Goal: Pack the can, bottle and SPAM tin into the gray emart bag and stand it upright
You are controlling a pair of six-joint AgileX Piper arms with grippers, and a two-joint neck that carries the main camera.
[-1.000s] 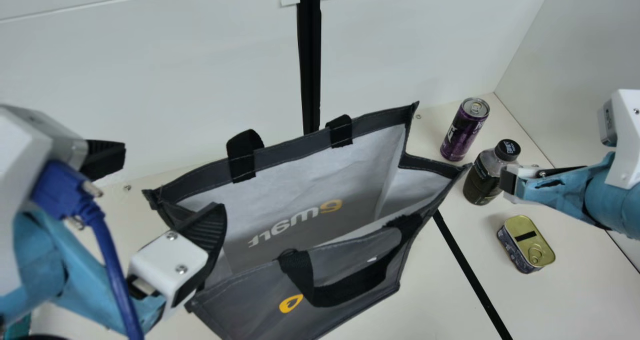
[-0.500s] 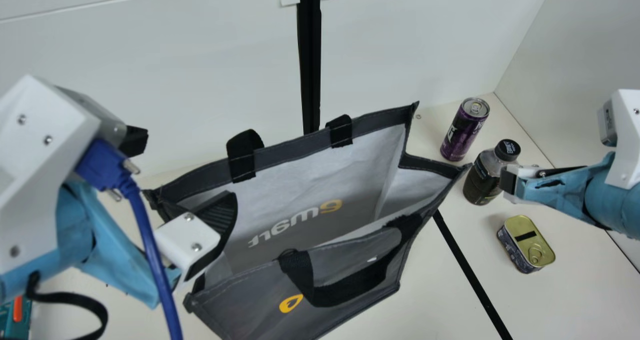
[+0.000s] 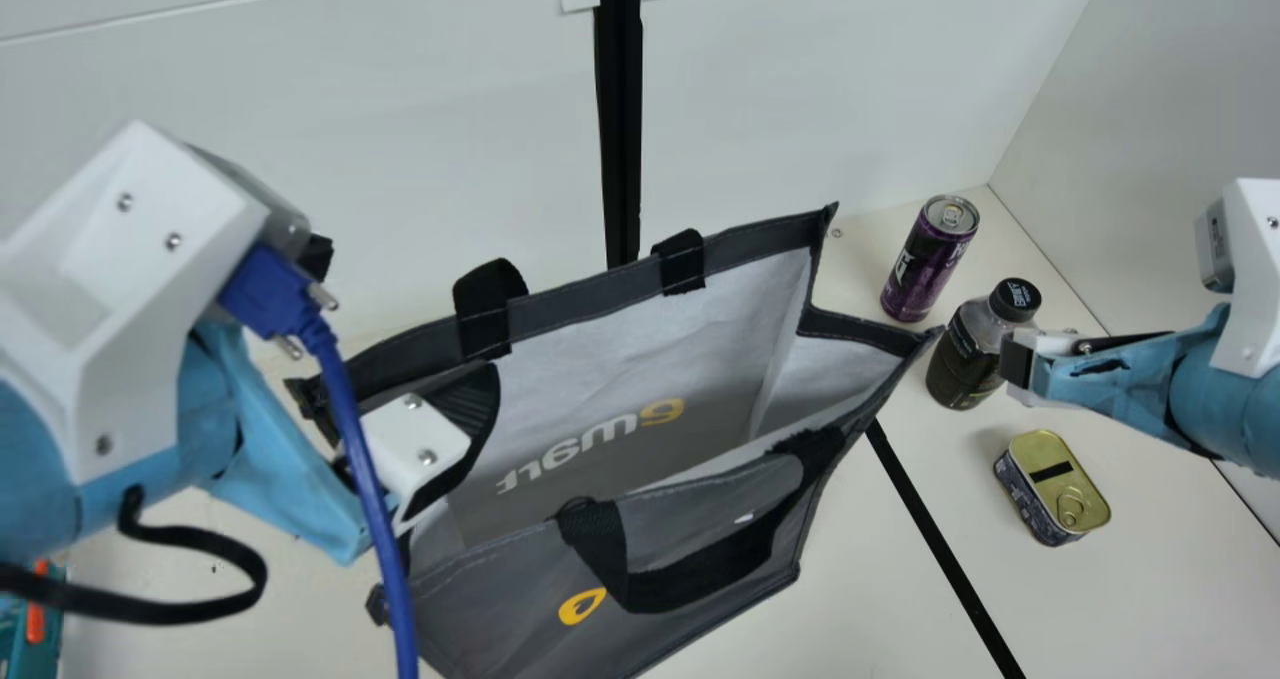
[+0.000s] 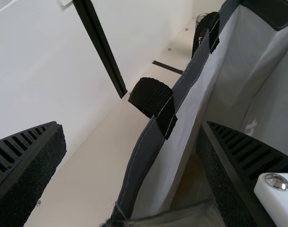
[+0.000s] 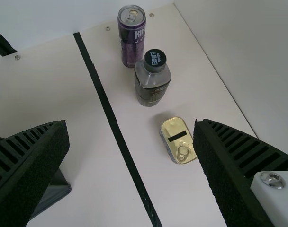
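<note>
Over the far rim of the gray emart bag, which runs toward two o'clock in the main view, the left tool hangs wide open and empty, apparently astride it.

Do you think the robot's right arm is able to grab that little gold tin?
Probably yes. The right hand is open and empty, and the tin lies on the table with nothing on top of it. The bottle stands apart from it.
</note>
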